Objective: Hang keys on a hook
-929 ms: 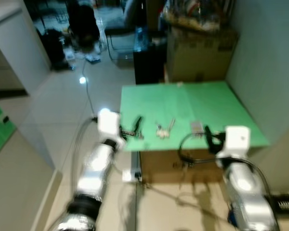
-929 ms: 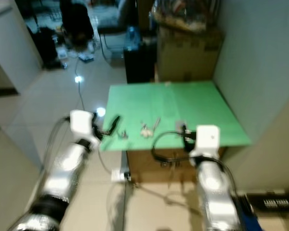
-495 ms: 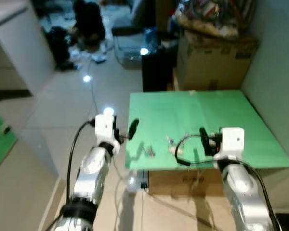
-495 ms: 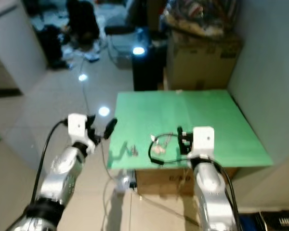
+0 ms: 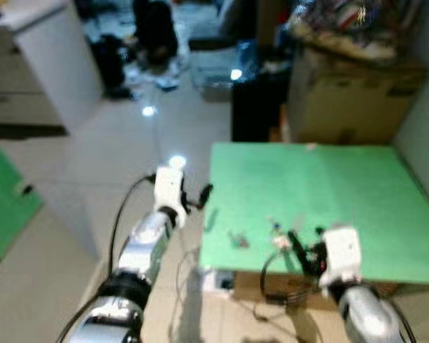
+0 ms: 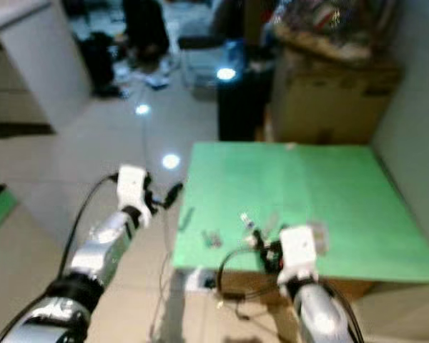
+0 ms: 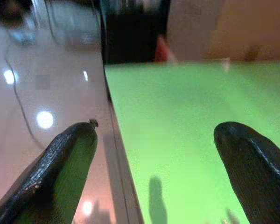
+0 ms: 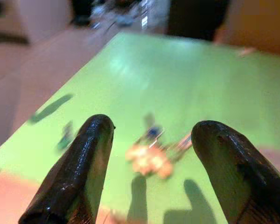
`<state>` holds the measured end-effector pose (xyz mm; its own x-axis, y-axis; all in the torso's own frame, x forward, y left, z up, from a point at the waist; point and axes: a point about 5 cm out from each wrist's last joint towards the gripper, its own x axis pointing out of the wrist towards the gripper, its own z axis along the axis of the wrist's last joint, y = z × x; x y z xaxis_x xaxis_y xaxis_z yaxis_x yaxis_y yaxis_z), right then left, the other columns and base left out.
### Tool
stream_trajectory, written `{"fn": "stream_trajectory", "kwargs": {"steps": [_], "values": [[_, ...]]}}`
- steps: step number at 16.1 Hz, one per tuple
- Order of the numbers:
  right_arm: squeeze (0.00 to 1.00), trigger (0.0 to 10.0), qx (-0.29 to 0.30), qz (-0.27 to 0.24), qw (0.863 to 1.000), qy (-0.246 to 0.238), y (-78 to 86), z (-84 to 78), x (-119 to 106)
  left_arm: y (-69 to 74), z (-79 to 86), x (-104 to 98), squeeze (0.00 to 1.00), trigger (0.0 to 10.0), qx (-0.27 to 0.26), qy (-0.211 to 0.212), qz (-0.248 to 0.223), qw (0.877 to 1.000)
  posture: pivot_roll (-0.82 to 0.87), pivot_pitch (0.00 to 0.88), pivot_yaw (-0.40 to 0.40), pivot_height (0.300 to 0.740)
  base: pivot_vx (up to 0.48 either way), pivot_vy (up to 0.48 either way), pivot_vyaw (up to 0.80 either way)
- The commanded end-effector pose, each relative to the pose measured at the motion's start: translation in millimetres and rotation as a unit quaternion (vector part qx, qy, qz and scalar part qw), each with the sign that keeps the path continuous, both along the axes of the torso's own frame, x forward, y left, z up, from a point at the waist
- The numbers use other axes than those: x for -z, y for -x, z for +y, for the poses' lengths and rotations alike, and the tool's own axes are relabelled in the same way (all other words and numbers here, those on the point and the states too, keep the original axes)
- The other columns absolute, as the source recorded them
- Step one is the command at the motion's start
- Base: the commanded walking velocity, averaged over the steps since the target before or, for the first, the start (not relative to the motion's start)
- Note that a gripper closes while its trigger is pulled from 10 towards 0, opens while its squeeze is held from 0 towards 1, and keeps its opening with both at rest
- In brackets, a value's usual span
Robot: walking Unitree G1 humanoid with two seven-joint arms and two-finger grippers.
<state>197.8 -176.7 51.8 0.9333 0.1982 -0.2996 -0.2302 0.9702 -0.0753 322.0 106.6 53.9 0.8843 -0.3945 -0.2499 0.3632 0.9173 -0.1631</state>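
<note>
A blurred bunch of keys with a pale fob lies on the green table near its front edge. In the right wrist view the keys lie flat just ahead of the two black fingers, which stand wide apart with nothing between them. My right gripper hovers open over the front edge, close in front of the keys. At the table's left edge my left gripper is open and holds nothing. A small dark item, too blurred to identify, lies left of the keys.
A cardboard box and a black unit stand behind the table. A wall runs along the right. A white cabinet stands at the far left, with clutter and a dark bag on the tiled floor beyond.
The whole view has shifted right and the table looks closer, so the camera has moved. My right gripper now sits nearer the table's front edge, in front of the keys. The keys lie as before.
</note>
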Motion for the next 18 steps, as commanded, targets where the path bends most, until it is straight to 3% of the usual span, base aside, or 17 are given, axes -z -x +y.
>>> {"fn": "stream_trajectory", "kwargs": {"steps": [1, 3, 5, 8, 10, 13, 18], "values": [[0.00, 10.0, -0.021, 0.002, 1.000, -0.004, 0.5, 2.8, 0.4, 2.7, -14.1, 11.1, 0.00, 10.0, 0.029, 0.018, 0.060, 0.998, -0.20, 0.104, 0.119, 0.732, 0.000, 0.000, 0.00], [0.00, 10.0, -0.032, 0.005, 0.999, 0.024, 3.6, -0.2, 3.9, 13.6, -27.8, 26.6, 0.00, 10.0, 0.059, 0.006, 0.090, 0.994, -0.22, 0.136, 0.136, 0.732, 0.000, 0.000, 0.00], [0.00, 10.0, -0.035, 0.000, 0.999, 0.022, 15.9, 4.2, -1.7, 22.0, -36.8, 33.1, 0.00, 10.0, 0.084, 0.015, 0.094, 0.992, -0.25, 0.155, 0.153, 0.732, 0.000, 0.000, 0.00], [0.00, 10.0, -0.037, 0.011, 0.999, 0.023, 41.9, 15.4, 5.1, 29.3, -42.6, 40.3, 0.00, 10.0, 0.095, -0.005, 0.081, 0.992, -0.28, 0.196, 0.169, 0.732, 0.000, 0.000, 0.00], [0.00, 10.0, -0.049, 0.017, 0.998, 0.033, 58.1, 25.3, 7.7, 23.8, -51.3, 33.8, 0.00, 10.0, 0.093, -0.010, 0.060, 0.994, -0.30, 0.217, 0.180, 0.732, 0.000, 0.000, 0.00], [0.00, 10.0, -0.040, 0.020, 0.998, 0.035, 68.8, 28.2, 3.5, 15.1, -53.5, 24.9, 0.00, 10.0, 0.076, -0.025, 0.033, 0.996, -0.33, 0.227, 0.186, 0.732, 0.000, 0.000, 0.00], [0.00, 10.0, -0.028, 0.020, 0.999, 0.037, 69.4, 27.7, 2.2, 12.8, -45.8, 23.6, 0.00, 10.0, 0.060, -0.037, 0.014, 0.997, -0.32, 0.220, 0.180, 0.732, 0.000, 0.000, 0.00]]}}
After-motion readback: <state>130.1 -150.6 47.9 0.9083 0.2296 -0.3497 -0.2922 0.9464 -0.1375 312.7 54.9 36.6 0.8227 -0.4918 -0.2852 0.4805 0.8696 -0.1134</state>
